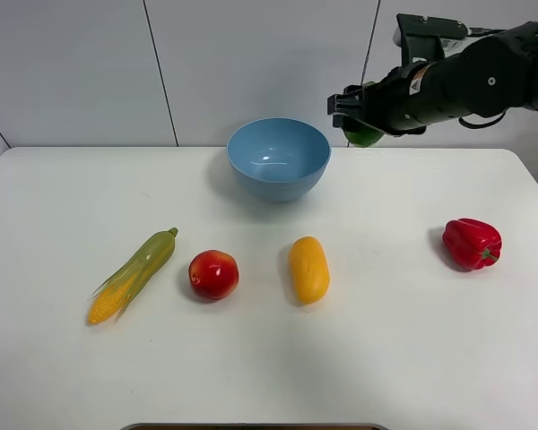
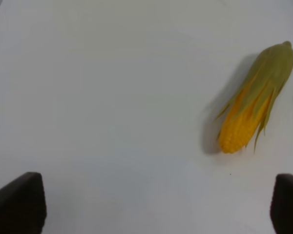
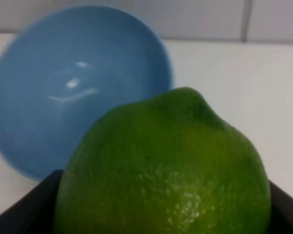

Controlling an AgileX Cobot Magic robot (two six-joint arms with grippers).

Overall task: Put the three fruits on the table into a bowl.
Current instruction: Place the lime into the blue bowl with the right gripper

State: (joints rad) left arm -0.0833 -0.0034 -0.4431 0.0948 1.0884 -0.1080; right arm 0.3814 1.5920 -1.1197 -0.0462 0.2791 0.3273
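The lime (image 1: 365,137) is pinched in the right tool (image 1: 357,115), held high beside the bowl (image 1: 278,177), apparently to clear its rim.

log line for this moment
right gripper: holds lime, raised near bowl | left gripper: open | apple, mango: on table | bowl: empty

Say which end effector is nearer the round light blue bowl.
Right. The right end effector, holding a round green lime, hangs beside the bowl; the left end effector faces the husked yellow corn cob.
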